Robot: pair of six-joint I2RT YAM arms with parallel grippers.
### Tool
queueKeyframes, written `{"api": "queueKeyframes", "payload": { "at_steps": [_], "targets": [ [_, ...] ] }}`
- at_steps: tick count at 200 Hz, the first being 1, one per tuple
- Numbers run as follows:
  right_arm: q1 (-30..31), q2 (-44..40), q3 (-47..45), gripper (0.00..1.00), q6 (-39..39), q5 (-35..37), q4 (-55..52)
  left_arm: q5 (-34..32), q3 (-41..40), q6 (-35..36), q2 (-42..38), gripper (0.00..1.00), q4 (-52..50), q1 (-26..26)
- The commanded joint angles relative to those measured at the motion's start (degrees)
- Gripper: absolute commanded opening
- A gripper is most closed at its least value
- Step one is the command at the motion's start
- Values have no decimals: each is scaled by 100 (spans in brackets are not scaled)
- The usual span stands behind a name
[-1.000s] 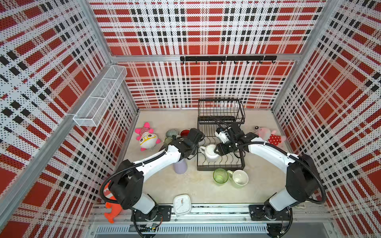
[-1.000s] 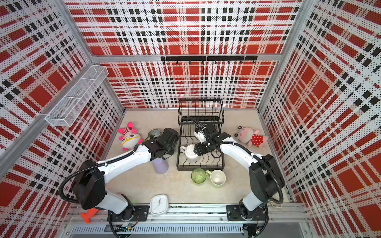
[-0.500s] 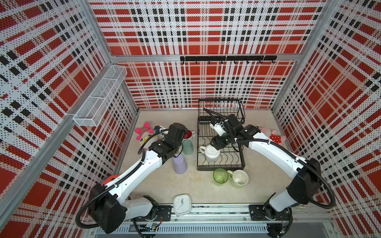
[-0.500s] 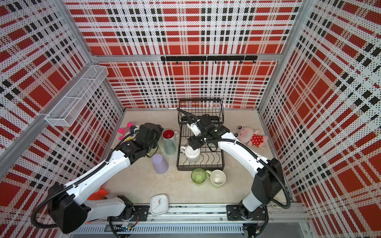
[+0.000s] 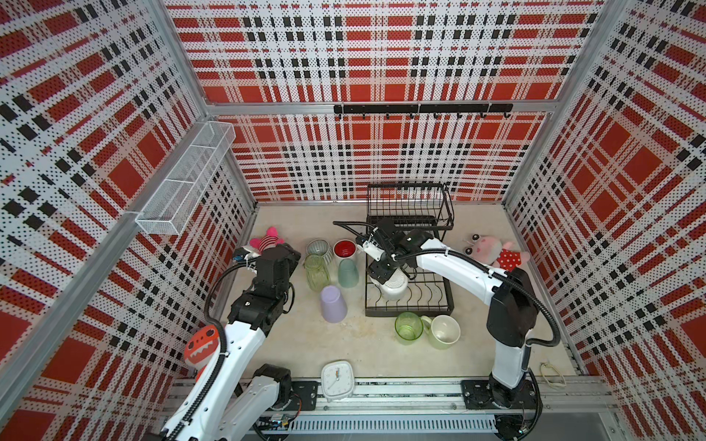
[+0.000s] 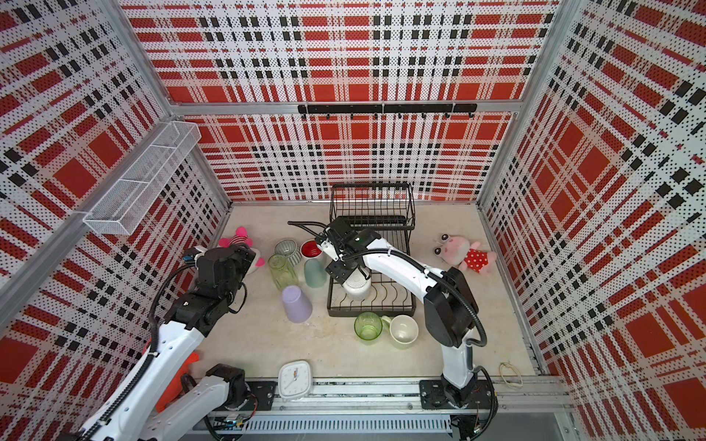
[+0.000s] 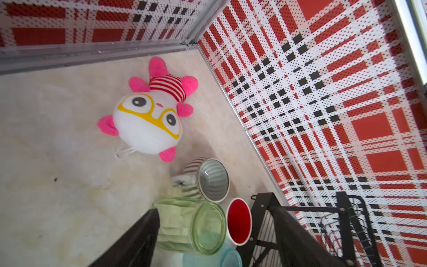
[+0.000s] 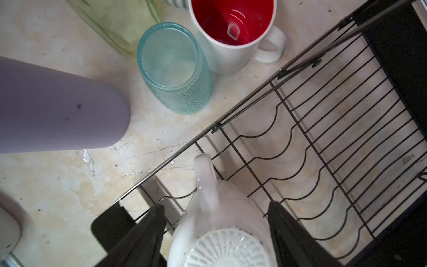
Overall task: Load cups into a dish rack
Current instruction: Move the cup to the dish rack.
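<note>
The black dish rack [image 5: 408, 314] stands at the back centre. A white mug [image 5: 395, 288] sits upside down on its lower tier. My right gripper [image 8: 217, 205] hovers over that mug [image 8: 221, 245], open, with a finger on each side. On the table left of the rack stand a ribbed mug [image 5: 318, 248], a red-inside mug [image 5: 345, 249], a green glass [image 5: 316, 272], a teal tumbler [image 5: 347, 273] and an upturned lavender tumbler [image 5: 333, 304]. In front of the rack stand another green glass [image 5: 408, 327] and a pale-green mug [image 5: 444, 331]. My left gripper [image 7: 213, 209] hangs open and empty to the left of those left cups, by the pink-and-white plush.
A pink-and-white plush [image 5: 263, 244] lies by the left wall and a pink plush [image 5: 493, 250] right of the rack. A white clock [image 5: 337, 380] and an orange toy [image 5: 200, 343] are at the front. A mesh basket [image 5: 187, 183] hangs on the left wall.
My right gripper has opened around the white mug in the rack. My left arm has drawn back from beside the rack toward the left wall, uncovering the cups there.
</note>
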Motion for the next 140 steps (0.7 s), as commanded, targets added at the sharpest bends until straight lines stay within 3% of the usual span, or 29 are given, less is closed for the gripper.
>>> {"api": "queueKeyframes", "payload": {
  "at_steps": [1,71,140],
  "targets": [
    [-1,190,303,74,-232,264,-277,120,-95,441,-47,82,-43,150],
    [-1,1044,1018,69,-424,-94,-1016,192,-236,529,3,82,-28,210],
    [-1,1423,1475,34,-341,-200,-1421,279,-377,547,-6,83,12,274]
  ]
}}
